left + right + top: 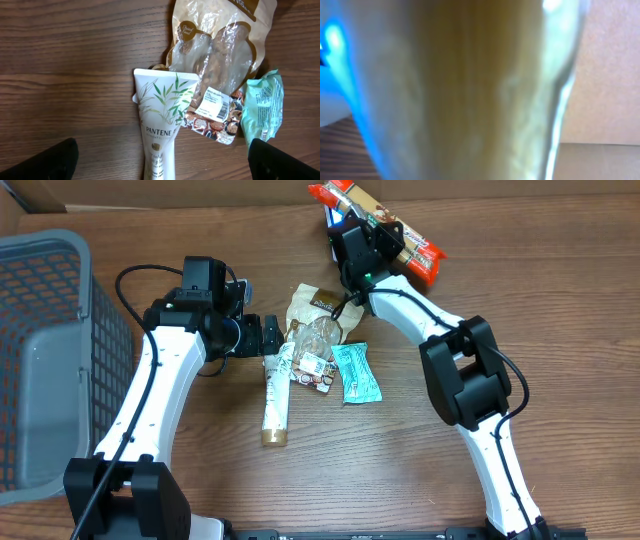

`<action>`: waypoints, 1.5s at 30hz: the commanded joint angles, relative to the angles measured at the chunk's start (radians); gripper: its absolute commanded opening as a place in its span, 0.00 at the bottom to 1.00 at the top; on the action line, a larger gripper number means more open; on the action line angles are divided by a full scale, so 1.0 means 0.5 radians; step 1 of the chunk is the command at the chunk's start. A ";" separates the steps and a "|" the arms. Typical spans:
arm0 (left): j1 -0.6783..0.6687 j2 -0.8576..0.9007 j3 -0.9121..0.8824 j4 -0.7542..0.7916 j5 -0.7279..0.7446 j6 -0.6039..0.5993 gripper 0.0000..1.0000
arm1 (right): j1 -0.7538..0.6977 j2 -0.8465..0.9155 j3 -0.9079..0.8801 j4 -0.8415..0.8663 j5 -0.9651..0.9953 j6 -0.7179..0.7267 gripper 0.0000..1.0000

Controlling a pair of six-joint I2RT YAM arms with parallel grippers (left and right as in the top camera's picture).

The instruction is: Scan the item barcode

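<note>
Snack packet point(411, 248), red-orange with a brown middle, is at about 1 o'clock in the overhead view, near the far edge of the wooden table point(560, 300). The right gripper point(362, 242) is on its middle, with the jaws narrow and closed on it. A small blue thing shows just at 9 o'clock from this gripper; I cannot tell what it is. A grey mesh basket point(40, 360) stands at 9 o'clock. Near the centre lie a white Pantene tube point(275, 395), a clear bag with a brown top point(312, 305) and a teal packet point(357, 372). The bag lies between the tube and the teal packet and touches both. The left gripper point(274, 338) is spread wide over the tube's flat end and holds nothing.

From the left wrist, the Pantene tube point(160, 120) points toward 6 o'clock. The clear bag point(215, 55) is at 1 o'clock from it, and the tube's flat end lies over its edge. The teal packet point(262, 107) is at 3 o'clock, touching the bag. The two dark fingertips point(50, 162) stand in the lower corners, well apart, with the tube between them.

From the right wrist, the snack packet point(470, 90) fills almost the whole view as a blurred yellow-brown surface, very close to the lens. A blue glow point(332, 40) is at 9 o'clock, and a beige cardboard wall point(612, 75) is at 3 o'clock. The fingers themselves cannot be made out here.
</note>
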 commanded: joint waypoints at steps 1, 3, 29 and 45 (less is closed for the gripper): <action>-0.013 -0.031 0.034 0.004 -0.011 0.024 0.99 | -0.018 -0.088 0.076 0.076 0.155 0.008 0.04; -0.012 -0.031 0.034 0.004 -0.011 0.024 1.00 | -0.018 -0.088 0.076 0.075 0.155 0.008 0.04; -0.012 -0.031 0.034 0.005 -0.011 0.024 1.00 | 0.052 -0.707 0.076 -0.726 -0.251 0.593 0.03; -0.012 -0.031 0.034 0.004 -0.011 0.024 1.00 | -0.793 -1.480 0.074 -2.071 -3.033 1.801 0.04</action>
